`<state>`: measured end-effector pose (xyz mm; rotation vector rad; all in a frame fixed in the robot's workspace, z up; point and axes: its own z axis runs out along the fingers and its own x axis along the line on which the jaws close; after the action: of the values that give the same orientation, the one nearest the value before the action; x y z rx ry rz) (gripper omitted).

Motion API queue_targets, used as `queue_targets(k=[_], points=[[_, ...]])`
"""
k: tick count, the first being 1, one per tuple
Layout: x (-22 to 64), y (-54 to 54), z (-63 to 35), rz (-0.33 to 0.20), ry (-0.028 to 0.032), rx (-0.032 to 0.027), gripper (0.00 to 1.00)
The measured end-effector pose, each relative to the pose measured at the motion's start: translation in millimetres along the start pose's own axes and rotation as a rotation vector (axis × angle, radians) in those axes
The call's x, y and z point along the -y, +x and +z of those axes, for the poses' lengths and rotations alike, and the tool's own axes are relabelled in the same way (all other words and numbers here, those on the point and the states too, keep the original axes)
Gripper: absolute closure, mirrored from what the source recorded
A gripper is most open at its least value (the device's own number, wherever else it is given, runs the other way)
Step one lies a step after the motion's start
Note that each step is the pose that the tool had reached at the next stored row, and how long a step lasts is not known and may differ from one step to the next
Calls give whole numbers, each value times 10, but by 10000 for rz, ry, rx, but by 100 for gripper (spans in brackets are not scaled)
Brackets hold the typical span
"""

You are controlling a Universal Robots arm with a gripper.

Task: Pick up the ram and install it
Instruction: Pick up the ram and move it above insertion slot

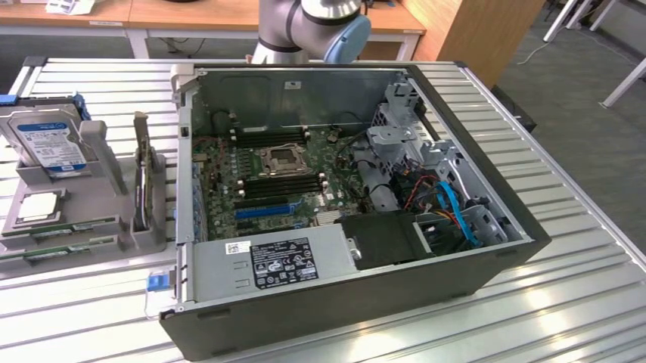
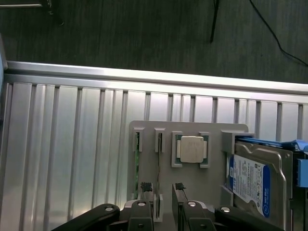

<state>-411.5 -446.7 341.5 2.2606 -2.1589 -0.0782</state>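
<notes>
Fingers [image 2: 146, 187] of the gripper [image 2: 162, 186] stand apart and hold nothing, hovering above the holder [image 2: 211, 129] on the table [image 2: 72, 144]. The ram [image 1: 63, 225] sits on edge in a holder slot next to the CPU [image 2: 191, 149], with a 2nd stick [image 1: 51, 251] in the slot alongside. Risk: the 2 slots lie close together, so a sideways offset on descent would probably land a finger on a slot wall or the wrong stick; an off-centre grip could tilt the ram and jam it in the slot.
</notes>
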Motion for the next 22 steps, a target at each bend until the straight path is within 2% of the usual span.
queue_targets(k=[22], points=[[18,19,400,0,0,0,71]])
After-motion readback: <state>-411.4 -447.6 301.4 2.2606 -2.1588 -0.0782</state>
